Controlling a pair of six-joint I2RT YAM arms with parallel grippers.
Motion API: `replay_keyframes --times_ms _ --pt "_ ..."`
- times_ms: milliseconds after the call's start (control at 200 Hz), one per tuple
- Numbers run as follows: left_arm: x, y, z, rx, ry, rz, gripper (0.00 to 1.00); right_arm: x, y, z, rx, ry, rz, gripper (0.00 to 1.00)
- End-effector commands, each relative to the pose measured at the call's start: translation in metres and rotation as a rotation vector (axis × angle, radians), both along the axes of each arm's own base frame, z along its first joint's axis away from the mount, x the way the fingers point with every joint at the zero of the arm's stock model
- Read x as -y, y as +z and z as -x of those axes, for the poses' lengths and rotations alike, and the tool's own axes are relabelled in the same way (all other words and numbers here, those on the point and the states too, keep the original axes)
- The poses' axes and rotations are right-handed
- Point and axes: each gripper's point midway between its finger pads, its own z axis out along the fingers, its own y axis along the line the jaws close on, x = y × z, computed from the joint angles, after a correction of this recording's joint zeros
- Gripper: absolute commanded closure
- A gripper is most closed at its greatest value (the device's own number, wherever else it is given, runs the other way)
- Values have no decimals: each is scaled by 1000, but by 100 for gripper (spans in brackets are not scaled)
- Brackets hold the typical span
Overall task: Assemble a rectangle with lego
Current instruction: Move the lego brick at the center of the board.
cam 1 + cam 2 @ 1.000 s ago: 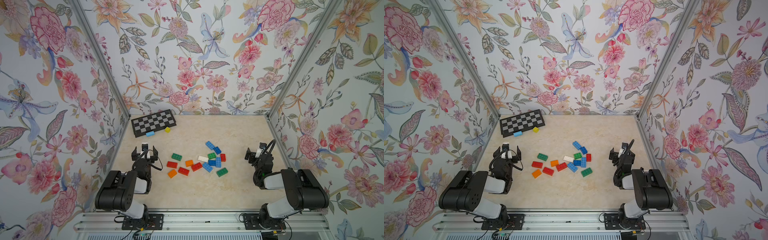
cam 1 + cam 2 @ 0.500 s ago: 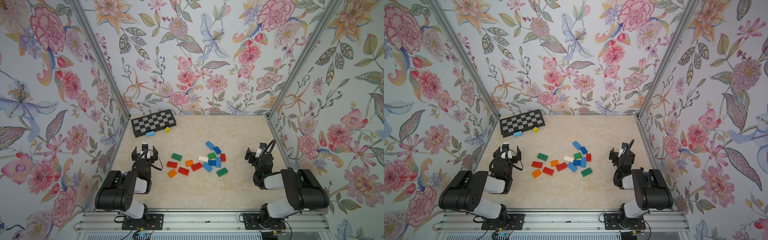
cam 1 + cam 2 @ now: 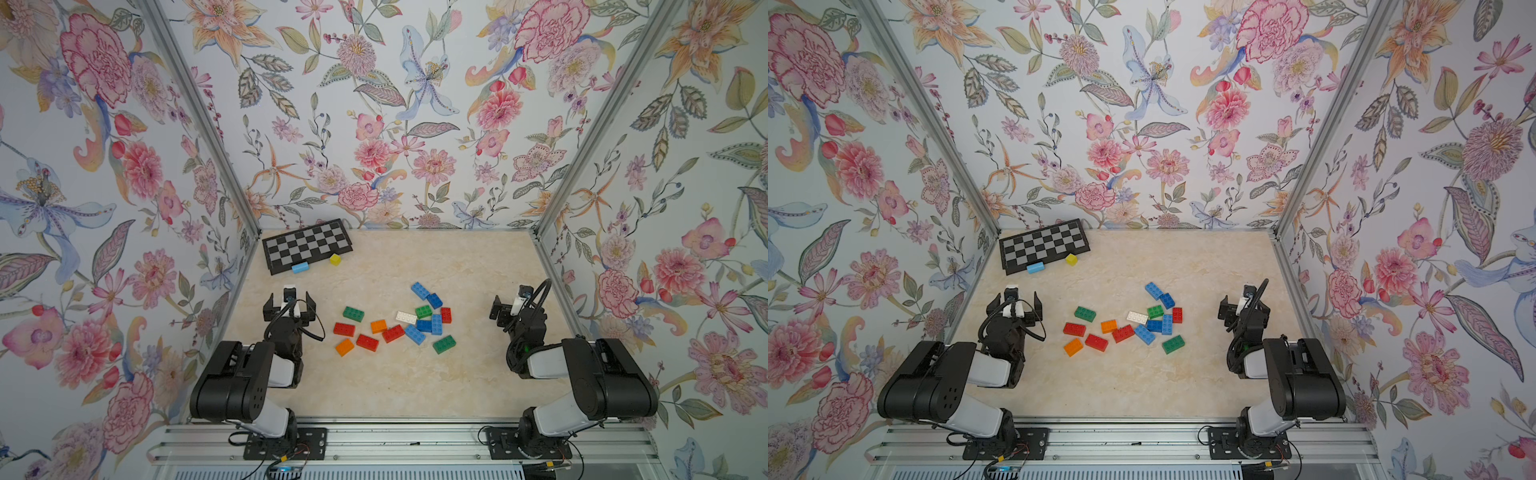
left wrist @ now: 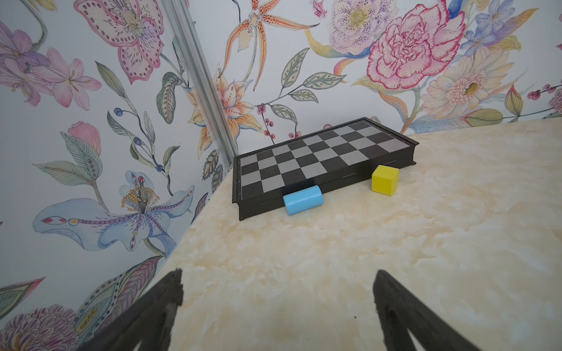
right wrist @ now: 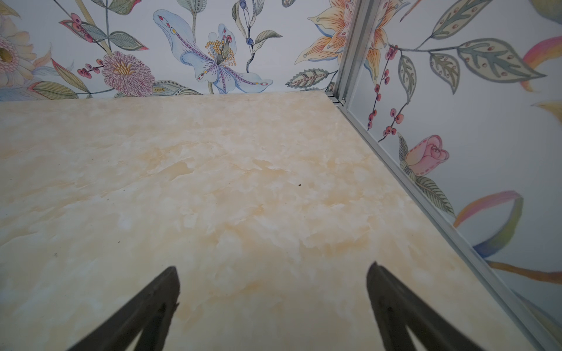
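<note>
Lego (image 3: pixel 392 333) bricks lie loose in a scatter mid-table (image 3: pixel 407 386) between the two arms: red, orange, green, blue, plus one white brick (image 3: pixel 406 318). Left gripper (image 3: pixel 289 300) sits low at the table's left side on a folded arm, facing the chessboard (image 3: pixel 307 245); jaws spread wide, nothing between them. Right gripper (image 3: pixel 513 305) is mirrored at the right side, jaws likewise apart and empty. Compared with a second ago: arms and bricks unmoved.

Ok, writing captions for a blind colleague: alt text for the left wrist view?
A checkerboard case, with a blue cylinder and a yellow cube beside it, sits in a corner of the marbled table. The open left hand is empty.
</note>
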Motion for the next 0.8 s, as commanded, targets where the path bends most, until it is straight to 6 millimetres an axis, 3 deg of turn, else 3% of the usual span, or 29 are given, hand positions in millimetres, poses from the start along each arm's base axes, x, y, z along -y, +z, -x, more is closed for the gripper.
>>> replay_keyframes --times_ms 0,50,95,250,595,766,796 --pt "-6 14 0 65 20 1 1 -5 13 -7 49 20 3 0" --pt "-6 23 3 109 22 5 1 -5 13 -7 52 21 3 0" --pt "-8 17 16 109 28 8 1 -5 14 -8 49 19 5 0" --pt "-8 25 28 148 29 10 1 0 16 -9 30 -10 0 0" --pt "-3 42 22 117 20 -11 1 7 40 -10 -38 -81 21 0" --pt "5 60 26 137 24 5 1 5 44 -3 -122 -138 -43 0" --pt "8 74 21 160 20 23 1 4 43 -1 -146 -150 -49 0"
